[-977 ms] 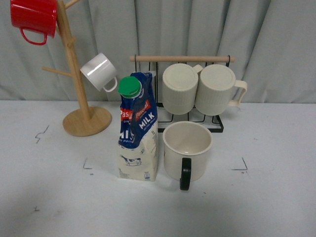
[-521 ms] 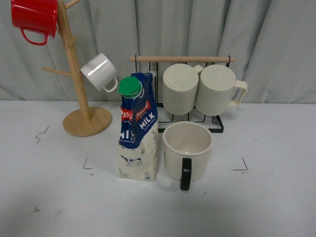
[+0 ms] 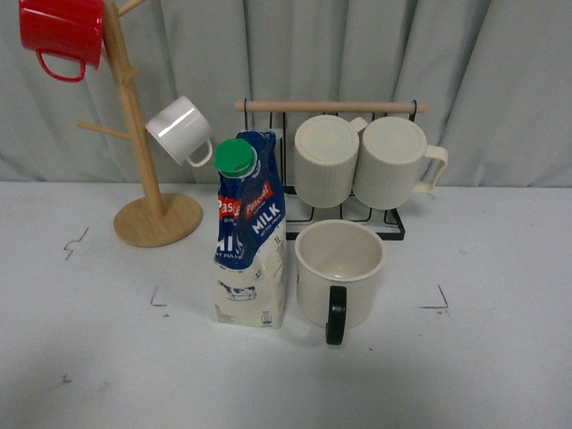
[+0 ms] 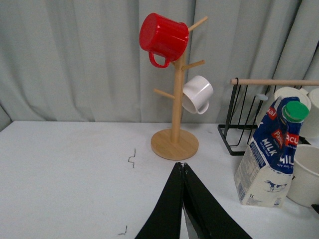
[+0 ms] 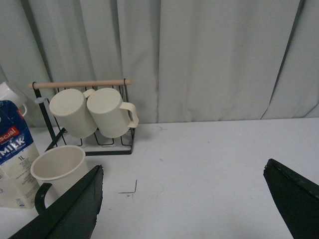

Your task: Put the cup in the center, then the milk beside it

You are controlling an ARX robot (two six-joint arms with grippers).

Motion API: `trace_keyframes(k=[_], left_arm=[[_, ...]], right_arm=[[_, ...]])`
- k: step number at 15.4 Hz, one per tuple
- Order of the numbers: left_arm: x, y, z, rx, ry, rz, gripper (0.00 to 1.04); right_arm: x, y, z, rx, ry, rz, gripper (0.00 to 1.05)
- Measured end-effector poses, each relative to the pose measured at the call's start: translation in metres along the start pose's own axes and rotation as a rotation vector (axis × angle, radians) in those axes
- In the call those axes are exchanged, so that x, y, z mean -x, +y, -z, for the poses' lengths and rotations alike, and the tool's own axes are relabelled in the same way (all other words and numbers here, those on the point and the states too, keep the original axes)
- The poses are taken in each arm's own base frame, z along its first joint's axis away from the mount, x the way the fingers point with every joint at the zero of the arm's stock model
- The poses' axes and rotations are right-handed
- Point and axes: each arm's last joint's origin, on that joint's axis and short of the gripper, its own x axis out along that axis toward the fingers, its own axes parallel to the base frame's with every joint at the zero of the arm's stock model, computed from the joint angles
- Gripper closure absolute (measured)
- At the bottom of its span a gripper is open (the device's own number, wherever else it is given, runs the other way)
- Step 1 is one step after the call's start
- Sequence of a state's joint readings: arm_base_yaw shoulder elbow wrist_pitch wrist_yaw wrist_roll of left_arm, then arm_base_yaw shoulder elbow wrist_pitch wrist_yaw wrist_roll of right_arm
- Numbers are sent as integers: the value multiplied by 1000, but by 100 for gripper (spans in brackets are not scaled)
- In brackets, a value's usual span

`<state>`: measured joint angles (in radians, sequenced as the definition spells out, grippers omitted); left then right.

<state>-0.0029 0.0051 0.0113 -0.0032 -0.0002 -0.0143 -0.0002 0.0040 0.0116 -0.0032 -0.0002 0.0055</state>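
On the table, centre: cup [image 3: 340, 273] stands upright between the black corner marks [image 3: 158, 299], handle turned toward the near edge.
Milk [image 3: 250, 234]: upright, just left of the cup and close against it, possibly touching; green cap on; also inside the marks.
Change over the last second: none visible in the front view; cup, milk and background items keep the same places in all three front frames.
Meaning for the task: both placements look done, judged from the layout; nothing seems left to move.
Left gripper [image 4: 182, 172]: fingers pressed together, holding nothing; it sits near and left of the milk, well apart from it.
Right gripper [image 5: 182, 209]: fingers spread wide, holding nothing; near and right of the cup, not touching it.
Front view: neither arm in frame.
Far left: wooden mug tree [image 3: 143, 170] carrying a red mug [image 3: 61, 31] and a white mug [image 3: 181, 130].
Far centre: wire rack [image 3: 335, 170] with two ribbed mugs [image 3: 362, 161] hung side by side.
Risk: slight; the tall milk would tip if nudged.
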Motion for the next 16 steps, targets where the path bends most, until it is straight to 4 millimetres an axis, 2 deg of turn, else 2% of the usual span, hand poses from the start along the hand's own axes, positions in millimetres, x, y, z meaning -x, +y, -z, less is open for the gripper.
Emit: trace_keyframes(k=[8,16], left_arm=[[0,0,0,0,0,0,6],[0,0,0,0,0,0,7]], right_arm=[[0,0,0,0,0,0,6],[0,0,0,0,0,0,6]])
